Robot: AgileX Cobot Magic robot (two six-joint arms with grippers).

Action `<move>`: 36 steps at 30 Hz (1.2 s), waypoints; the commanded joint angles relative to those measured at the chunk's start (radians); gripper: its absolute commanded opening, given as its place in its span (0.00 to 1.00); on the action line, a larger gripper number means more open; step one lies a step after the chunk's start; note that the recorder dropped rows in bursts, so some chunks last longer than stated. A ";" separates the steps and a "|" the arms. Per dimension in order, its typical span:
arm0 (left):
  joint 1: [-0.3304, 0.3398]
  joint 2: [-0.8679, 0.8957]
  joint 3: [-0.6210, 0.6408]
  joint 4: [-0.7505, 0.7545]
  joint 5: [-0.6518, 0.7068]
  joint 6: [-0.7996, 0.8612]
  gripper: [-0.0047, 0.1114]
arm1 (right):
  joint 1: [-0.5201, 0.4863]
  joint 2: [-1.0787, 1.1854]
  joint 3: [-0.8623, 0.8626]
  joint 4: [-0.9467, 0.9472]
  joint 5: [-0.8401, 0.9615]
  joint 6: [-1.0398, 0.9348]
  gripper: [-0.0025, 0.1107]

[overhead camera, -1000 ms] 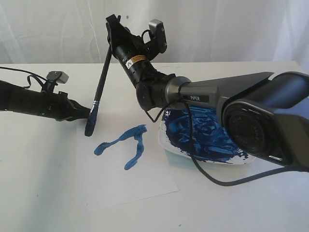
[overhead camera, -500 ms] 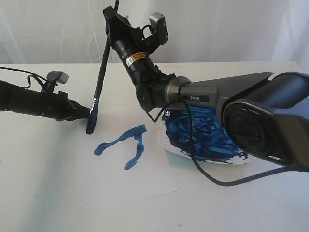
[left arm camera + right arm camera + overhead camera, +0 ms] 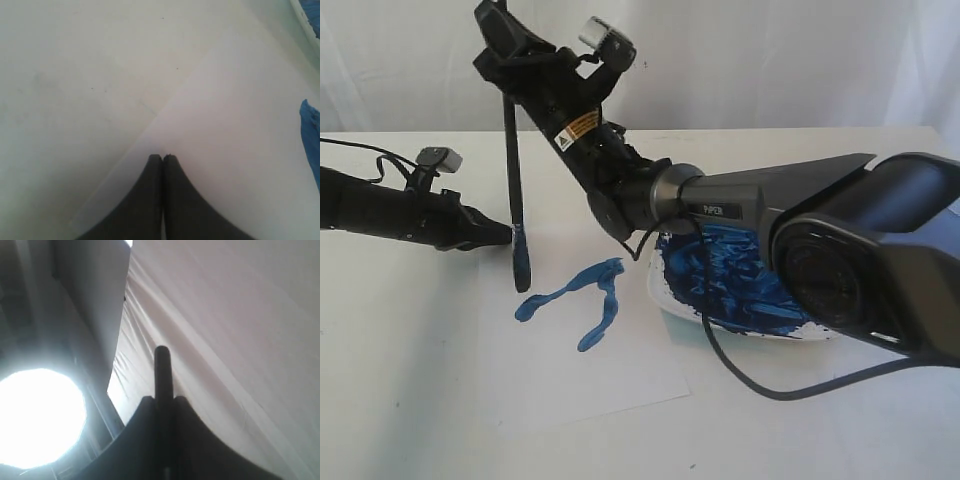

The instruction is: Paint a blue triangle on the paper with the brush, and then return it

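The brush point(image 3: 513, 170) hangs almost upright, its handle top pinched in my right gripper point(image 3: 498, 45), which is shut on it high over the table's back left. Its blue-stained tip point(image 3: 522, 268) is just over the paper point(image 3: 580, 370), close to the left end of the blue strokes point(image 3: 582, 292). Two strokes meet in a V; there is no closed triangle. In the right wrist view the handle point(image 3: 162, 367) sticks out between the shut gripper point(image 3: 162, 400). My left gripper point(image 3: 502, 237) point(image 3: 163, 157) is shut and empty, resting on the paper point(image 3: 230, 125) near its edge.
A white dish point(image 3: 665, 300) smeared with blue paint lies right of the paper, under the right arm; its rim point(image 3: 304, 15) shows in the left wrist view. A cable point(image 3: 760, 385) loops over the table in front. White curtain point(image 3: 770, 60) hangs behind.
My right gripper has swung left and up, tipping the brush from slanted to nearly upright. The tip has shifted slightly right, towards the strokes. The left gripper has not moved.
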 commanded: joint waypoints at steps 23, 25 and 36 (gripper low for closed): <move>0.003 0.027 0.020 0.111 -0.060 -0.001 0.04 | 0.009 0.043 0.003 -0.069 -0.016 0.086 0.02; 0.003 0.027 0.020 0.111 -0.060 -0.001 0.04 | 0.009 0.043 0.003 -0.077 -0.016 0.086 0.02; 0.003 0.027 0.020 0.111 -0.060 -0.001 0.04 | 0.009 0.043 0.003 -0.079 -0.016 0.108 0.02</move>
